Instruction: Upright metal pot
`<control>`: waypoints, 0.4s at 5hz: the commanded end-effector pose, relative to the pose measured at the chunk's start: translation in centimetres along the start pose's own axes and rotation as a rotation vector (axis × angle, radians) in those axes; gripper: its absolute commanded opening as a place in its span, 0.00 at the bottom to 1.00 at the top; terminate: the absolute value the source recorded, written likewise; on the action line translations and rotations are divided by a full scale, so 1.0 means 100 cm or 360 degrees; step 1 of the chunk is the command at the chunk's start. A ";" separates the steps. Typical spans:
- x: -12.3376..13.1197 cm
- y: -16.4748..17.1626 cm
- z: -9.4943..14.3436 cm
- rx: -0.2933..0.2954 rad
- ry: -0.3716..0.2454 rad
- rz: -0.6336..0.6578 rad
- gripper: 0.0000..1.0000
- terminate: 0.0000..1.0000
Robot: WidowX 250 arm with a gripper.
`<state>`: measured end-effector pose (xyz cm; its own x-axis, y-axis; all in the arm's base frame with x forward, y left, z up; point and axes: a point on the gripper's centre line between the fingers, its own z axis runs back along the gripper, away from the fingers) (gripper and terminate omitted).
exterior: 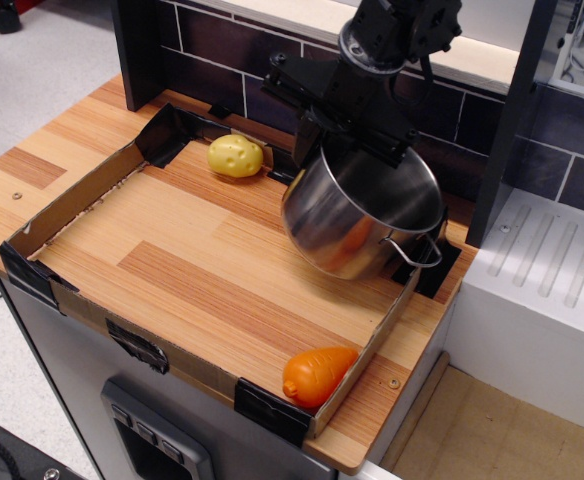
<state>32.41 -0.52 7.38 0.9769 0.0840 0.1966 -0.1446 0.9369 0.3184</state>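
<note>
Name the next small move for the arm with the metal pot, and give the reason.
Probably lower the metal pot straight down until its base sits flat on the wooden tray, then let go. The pot's mouth now faces mostly upward but it looks slightly tilted and off the surface, with the gripper at its far rim.
</note>
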 end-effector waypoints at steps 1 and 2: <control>-0.015 0.022 -0.004 -0.0149 -0.0018 0.0098 0.00 0.00; -0.022 0.026 -0.022 -0.0098 -0.0056 0.0076 0.00 0.00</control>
<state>30.09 2.14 5.11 0.9664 0.1129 0.2311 -0.1702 0.9543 0.2457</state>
